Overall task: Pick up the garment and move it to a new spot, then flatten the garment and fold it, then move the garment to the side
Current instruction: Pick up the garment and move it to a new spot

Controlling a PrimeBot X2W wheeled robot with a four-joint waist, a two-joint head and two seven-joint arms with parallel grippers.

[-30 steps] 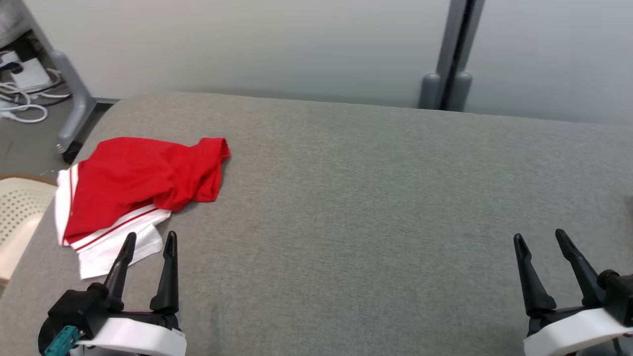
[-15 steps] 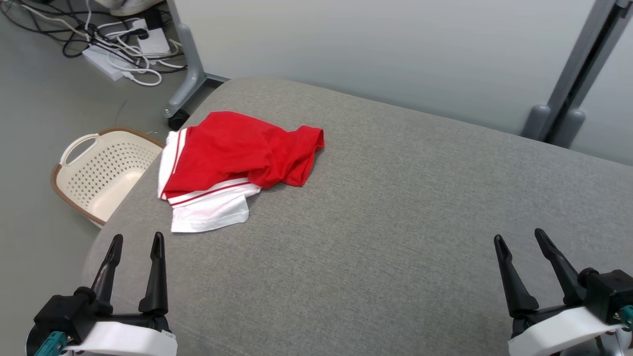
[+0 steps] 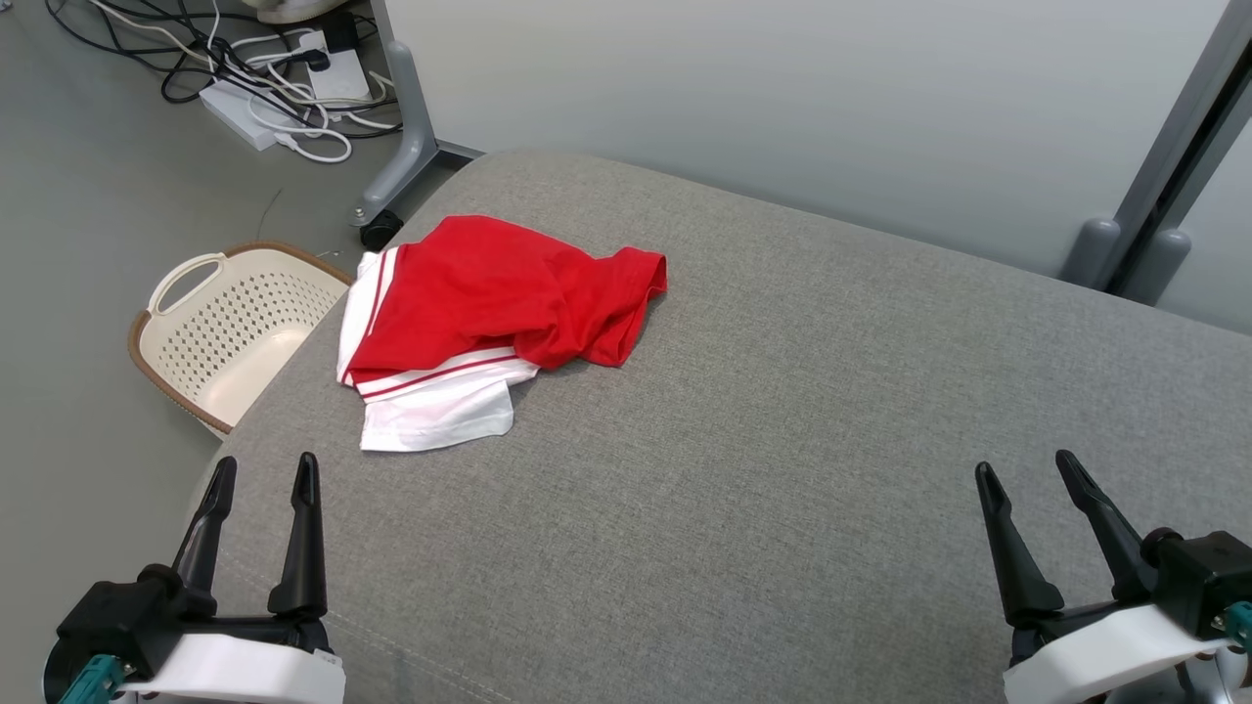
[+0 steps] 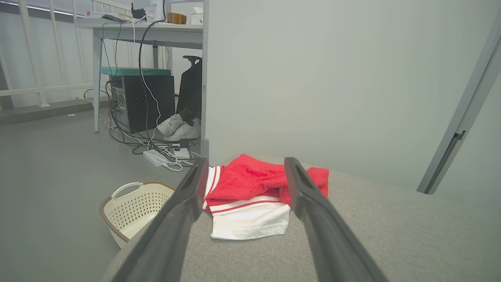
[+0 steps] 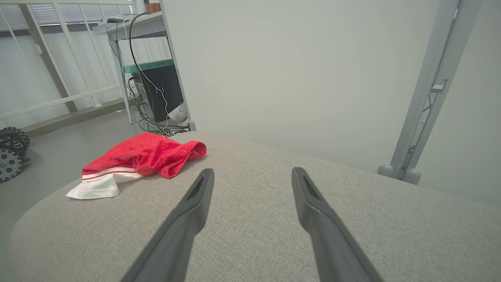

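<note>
- Both grippers gape empty: left gripper (image 3: 262,471), right gripper (image 3: 1025,467).
- Crumpled red-and-white garment (image 3: 489,313) lies ahead of the left gripper, apart, well across from the right.

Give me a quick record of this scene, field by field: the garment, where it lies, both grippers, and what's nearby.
garment: red and white, crumpled, not yet flattened or folded
location: far left part of the grey cushioned surface, close to its edge
left gripper: open, holding nothing, short of the garment
right gripper: open, holding nothing, far across the surface from the garment
nearby: cream basket on the floor beside the surface; cables on the floor beyond
</note>
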